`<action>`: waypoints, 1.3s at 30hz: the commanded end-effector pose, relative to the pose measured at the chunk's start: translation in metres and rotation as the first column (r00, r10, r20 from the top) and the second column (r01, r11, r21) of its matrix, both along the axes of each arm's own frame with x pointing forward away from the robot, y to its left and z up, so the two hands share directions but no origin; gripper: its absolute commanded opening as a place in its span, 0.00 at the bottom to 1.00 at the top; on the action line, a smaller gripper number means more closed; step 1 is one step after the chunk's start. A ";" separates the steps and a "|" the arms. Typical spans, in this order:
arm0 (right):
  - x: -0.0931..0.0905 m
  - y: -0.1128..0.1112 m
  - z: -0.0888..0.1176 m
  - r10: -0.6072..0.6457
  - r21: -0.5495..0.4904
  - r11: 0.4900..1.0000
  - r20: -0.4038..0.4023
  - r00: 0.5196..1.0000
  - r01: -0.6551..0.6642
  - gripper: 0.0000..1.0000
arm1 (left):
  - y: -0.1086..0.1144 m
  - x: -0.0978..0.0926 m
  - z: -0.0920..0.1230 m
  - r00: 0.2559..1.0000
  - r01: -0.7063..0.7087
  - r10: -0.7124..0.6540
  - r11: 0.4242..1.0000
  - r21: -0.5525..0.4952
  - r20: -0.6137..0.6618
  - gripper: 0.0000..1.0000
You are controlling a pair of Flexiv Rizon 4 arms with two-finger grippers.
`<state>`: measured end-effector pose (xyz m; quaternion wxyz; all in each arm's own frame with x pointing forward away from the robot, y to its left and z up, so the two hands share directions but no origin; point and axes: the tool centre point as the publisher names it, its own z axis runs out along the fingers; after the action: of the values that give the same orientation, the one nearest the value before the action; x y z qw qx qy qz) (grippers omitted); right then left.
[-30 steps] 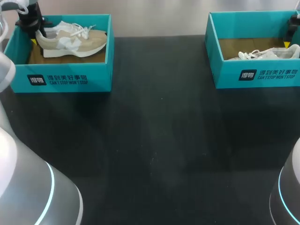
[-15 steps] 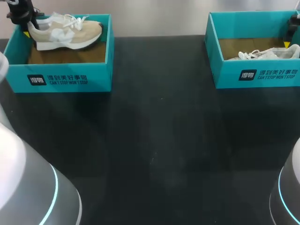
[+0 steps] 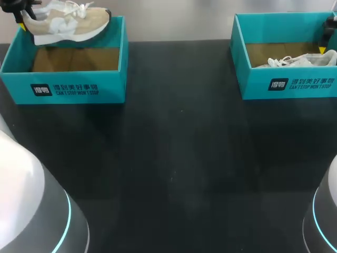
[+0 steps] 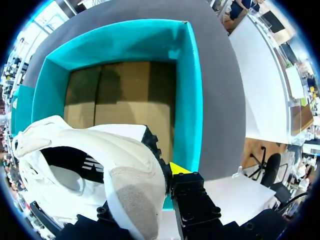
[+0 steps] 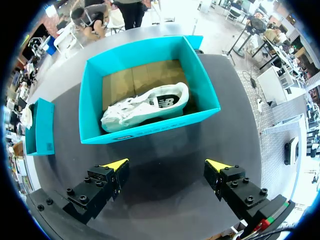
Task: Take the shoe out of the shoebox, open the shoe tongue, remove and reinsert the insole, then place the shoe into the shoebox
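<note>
Your left tool (image 4: pixel 142 192) gripped the beige-and-white shoe (image 4: pixel 90 170) at the heel, its fingers closed against it from either side. Only one yellow tip showed, pressed to the heel's edge. The shoe hung sole down above the left shoebox (image 3: pixel 63 89), toward its far wall and clear of the cardboard floor, with the toe pointing to the middle of the worktop (image 3: pixel 174 158). Your right tool (image 5: pixel 167 167) stood wide open and held nothing, over the dark worktop on the near side of the right shoebox (image 5: pixel 150 131). A second, white shoe (image 5: pixel 145 107) lay in that box.

Progress, as judged: the first step, taking the shoe out, was all but finished, since the shoe was above its box yet not set down. Opening the tongue, removing and refitting the insole, and returning the shoe all remained.

Views compared: the head view gave the shoe's height over the box and showed the two boxes well apart, but cut off most of the left tool. The left wrist view showed the grip at the heel and the bare box floor beneath. The right wrist view alone showed how far apart the right tool's fingers stood.
</note>
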<state>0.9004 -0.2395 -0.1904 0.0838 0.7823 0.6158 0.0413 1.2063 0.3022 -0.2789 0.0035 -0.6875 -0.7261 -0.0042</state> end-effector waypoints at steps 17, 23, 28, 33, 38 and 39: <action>-0.001 0.000 0.000 -0.001 -0.001 1.000 0.001 1.000 0.001 1.00 | -0.007 -0.019 0.109 0.999 0.036 -0.036 0.997 0.069 0.007 0.00; -0.001 0.000 0.000 -0.001 -0.001 1.000 0.001 1.000 0.001 1.00 | -0.007 -0.050 0.134 0.999 0.043 -0.044 0.992 0.117 0.011 0.00; -0.001 0.000 0.000 -0.001 -0.001 1.000 0.001 1.000 0.001 1.00 | -0.009 -0.079 0.152 0.998 0.048 -0.052 0.987 0.155 0.024 0.00; -0.001 0.000 0.000 -0.001 -0.001 1.000 0.001 1.000 0.001 1.00 | -0.016 -0.106 0.170 0.997 0.064 -0.069 0.984 0.166 0.028 0.00; -0.001 0.000 0.000 -0.001 -0.001 1.000 0.001 1.000 0.001 1.00 | -0.020 -0.137 0.185 0.997 0.082 -0.081 0.989 0.121 -0.011 0.00; -0.001 0.000 0.000 -0.001 -0.001 1.000 0.001 1.000 0.001 1.00 | -0.019 -0.145 0.187 0.996 0.086 -0.086 0.989 0.119 -0.011 0.00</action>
<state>0.9004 -0.2395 -0.1904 0.0838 0.7823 0.6158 0.0413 1.1261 0.2784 -0.1067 0.0865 -0.7120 -0.6968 -0.0103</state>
